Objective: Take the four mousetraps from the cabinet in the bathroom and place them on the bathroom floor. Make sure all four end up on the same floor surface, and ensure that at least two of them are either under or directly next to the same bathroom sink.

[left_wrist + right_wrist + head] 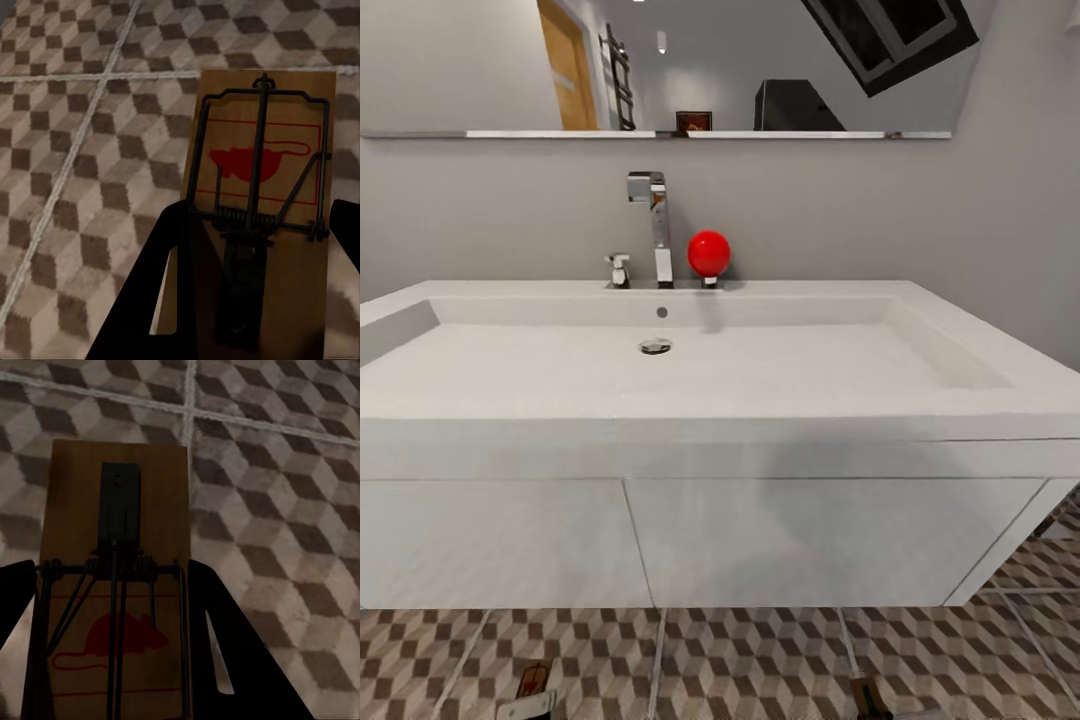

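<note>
The white sink [690, 400] with its chrome tap [657, 225] hangs over the two-door vanity [760, 540], straight ahead of me. Below it runs the cube-patterned bathroom floor [760, 660]. My left gripper [259, 217] is shut on a brown mousetrap [259, 157] with a red mouse print, well above the tiles. That trap also peeks in at the lower left of the head view [535, 682]. My right gripper [112, 570] is shut on a second mousetrap [116, 585], seen at the lower right of the head view [868, 693]. The cabinet is out of view.
A red ball [709, 253] sits on the sink's back ledge beside the tap. A mirror [660, 65] with a narrow shelf spans the grey wall above. Open tiled floor [1050, 570] shows to the right of the vanity.
</note>
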### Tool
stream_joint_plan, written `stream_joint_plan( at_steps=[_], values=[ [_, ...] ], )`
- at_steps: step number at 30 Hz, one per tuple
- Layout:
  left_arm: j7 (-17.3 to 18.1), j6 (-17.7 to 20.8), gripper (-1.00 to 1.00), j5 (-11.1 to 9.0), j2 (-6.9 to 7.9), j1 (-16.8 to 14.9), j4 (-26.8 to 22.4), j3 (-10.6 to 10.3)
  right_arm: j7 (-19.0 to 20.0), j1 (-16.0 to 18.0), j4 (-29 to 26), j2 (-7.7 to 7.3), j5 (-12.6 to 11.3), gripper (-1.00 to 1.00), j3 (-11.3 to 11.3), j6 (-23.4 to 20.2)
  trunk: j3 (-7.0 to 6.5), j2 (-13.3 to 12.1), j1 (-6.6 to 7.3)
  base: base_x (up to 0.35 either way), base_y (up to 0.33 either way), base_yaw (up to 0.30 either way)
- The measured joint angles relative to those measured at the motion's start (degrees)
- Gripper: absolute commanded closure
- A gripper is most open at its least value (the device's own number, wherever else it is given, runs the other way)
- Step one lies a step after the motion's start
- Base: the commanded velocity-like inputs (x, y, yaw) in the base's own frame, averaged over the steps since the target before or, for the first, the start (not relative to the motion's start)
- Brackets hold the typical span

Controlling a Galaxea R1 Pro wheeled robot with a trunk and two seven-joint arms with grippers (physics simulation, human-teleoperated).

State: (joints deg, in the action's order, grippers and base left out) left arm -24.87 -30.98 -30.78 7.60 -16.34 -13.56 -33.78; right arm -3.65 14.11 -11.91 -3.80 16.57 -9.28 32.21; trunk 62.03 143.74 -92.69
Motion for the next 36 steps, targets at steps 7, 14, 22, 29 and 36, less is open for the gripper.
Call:
stream_joint_plan(
  at_steps=[7,14,22,29,36],
  values=[
    [0.0,0.0,1.0,0.0,0.01,0.0,0.0,0.0,0.0,0.0,0.0,0.01,0.0,1.0,0.0,0.0,1.55,0.1,-0.18,0.0,0.0,0.0],
    [0.0,0.0,1.0,0.0,0.01,0.0,-0.1,-0.1,0.0,0.0,0.0,0.01,0.0,1.0,0.0,0.0,2.22,0.1,-0.26,0.0,0.0,0.0],
    [0.4,0.4,1.0,-0.1,0.21,0.0,-0.8,-0.3,0.0,0.1,-1.9,0.01,0.0,1.0,-0.1,0.0,2.22,0.1,-0.26,0.0,0.0,0.0],
    [0.5,2.2,1.0,0.3,0.77,-0.1,-6.0,-0.2,0.0,1.0,-4.1,0.05,-0.1,1.0,-0.1,-0.4,2.22,0.1,-0.25,0.0,0.0,0.0],
    [0.5,13.3,1.0,0.8,0.8,-0.5,-12.7,7.0,0.0,2.4,-4.8,0.09,-0.3,1.0,-0.2,-0.6,2.22,0.1,-0.26,0.0,0.0,0.0]
  ],
)
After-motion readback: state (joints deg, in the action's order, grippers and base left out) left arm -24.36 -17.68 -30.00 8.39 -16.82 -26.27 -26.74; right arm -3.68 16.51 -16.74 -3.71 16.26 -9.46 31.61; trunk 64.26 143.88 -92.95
